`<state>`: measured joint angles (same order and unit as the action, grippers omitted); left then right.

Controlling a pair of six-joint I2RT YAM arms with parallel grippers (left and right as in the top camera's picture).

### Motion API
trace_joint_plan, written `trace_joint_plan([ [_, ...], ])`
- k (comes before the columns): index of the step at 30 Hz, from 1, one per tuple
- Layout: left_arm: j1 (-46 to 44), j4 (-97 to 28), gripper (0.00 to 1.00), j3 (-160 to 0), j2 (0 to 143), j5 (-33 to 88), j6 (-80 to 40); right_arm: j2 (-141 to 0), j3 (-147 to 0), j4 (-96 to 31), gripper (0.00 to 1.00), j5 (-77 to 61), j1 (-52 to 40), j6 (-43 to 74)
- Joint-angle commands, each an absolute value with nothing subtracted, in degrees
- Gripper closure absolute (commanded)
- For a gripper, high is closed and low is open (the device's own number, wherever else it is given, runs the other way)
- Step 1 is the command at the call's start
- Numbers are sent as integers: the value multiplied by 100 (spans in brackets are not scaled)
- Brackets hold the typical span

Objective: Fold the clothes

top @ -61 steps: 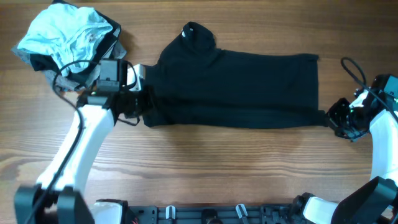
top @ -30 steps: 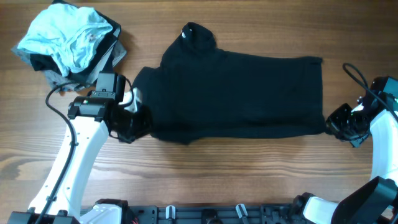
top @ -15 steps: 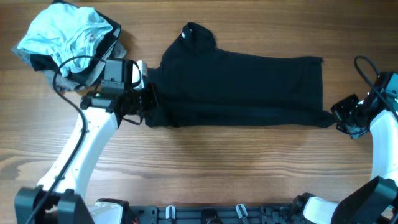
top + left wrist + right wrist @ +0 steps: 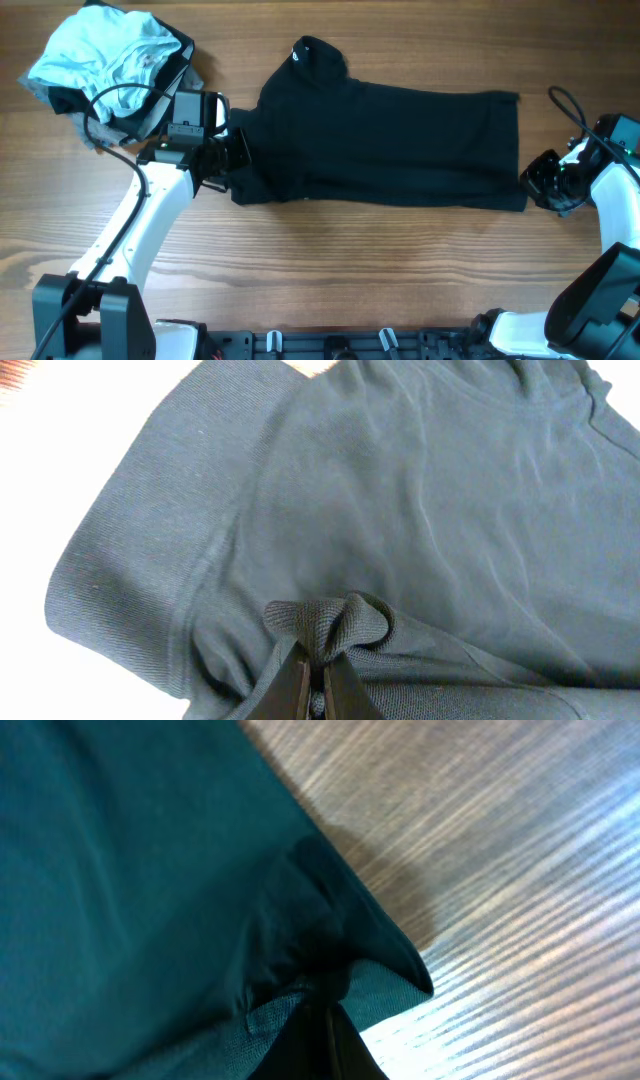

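A large black shirt lies spread across the middle of the table, its collar with a small white label at the far side. My left gripper is shut on a bunched fold at the shirt's left edge; the left wrist view shows the pinched fabric between the closed fingers. My right gripper is shut on the shirt's right lower corner, held just above the wood. A heap of light-blue, grey and black clothes sits at the far left.
The wooden table runs bare along the near side. A black cable loops over the clothes heap by the left arm. Another cable arcs above the right arm near the table's right edge.
The left gripper swung out left and toward the near edge with the shirt's edge, then came back right and slightly farther. The right gripper drifted right, then returned left. Both kept hold.
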<state>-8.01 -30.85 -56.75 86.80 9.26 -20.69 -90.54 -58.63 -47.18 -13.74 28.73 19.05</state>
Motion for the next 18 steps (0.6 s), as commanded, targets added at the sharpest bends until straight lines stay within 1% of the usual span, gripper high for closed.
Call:
trace_joint_plan([
  [1, -696, -2989, 96, -5706, 8713, 692, -2123, -9109, -5843, -4407, 91, -1730, 2910, 1605],
  [3, -696, -2971, 92, -5706, 8713, 692, -2123, -9120, -5843, -4150, 91, -1811, 2891, 1610],
  [6, -696, -2974, 90, -5699, 8715, 690, -2121, -9142, -5843, -3883, 90, -1811, 2773, 1664],
  [7, -696, -2974, 89, -5699, 8718, 690, -2121, -9153, -5843, -3809, 88, -1813, 2698, 1669],
  [8, -696, -2971, 82, -5699, 8718, 672, -2121, -9153, -5843, -3769, 66, -1809, 2615, 1660],
  [9, -694, -2974, 67, -5699, 8718, 666, -2121, -9153, -5843, -3736, 39, -1789, 2539, 1614],
  [10, -696, -3006, 46, -5699, 8718, 652, -2119, -9153, -5843, -3741, 21, -1739, 2499, 1505],
  [12, -696, -3304, 33, -5699, 8718, 655, -2117, -9153, -5843, -3959, 14, -1286, 2515, 1719],
  [15, -696, -4021, 34, -5690, 8720, 657, -1673, -9157, -5843, -4606, 10, -370, 2622, 2331],
  [17, -696, -4333, 35, -5371, 8720, 703, -1651, -9223, -5837, -5129, 10, -257, 2783, 2453],
  [18, -696, -4259, 35, -5247, 8720, 705, -1671, -9266, -5837, -5190, 10, -259, 2803, 2456],
])
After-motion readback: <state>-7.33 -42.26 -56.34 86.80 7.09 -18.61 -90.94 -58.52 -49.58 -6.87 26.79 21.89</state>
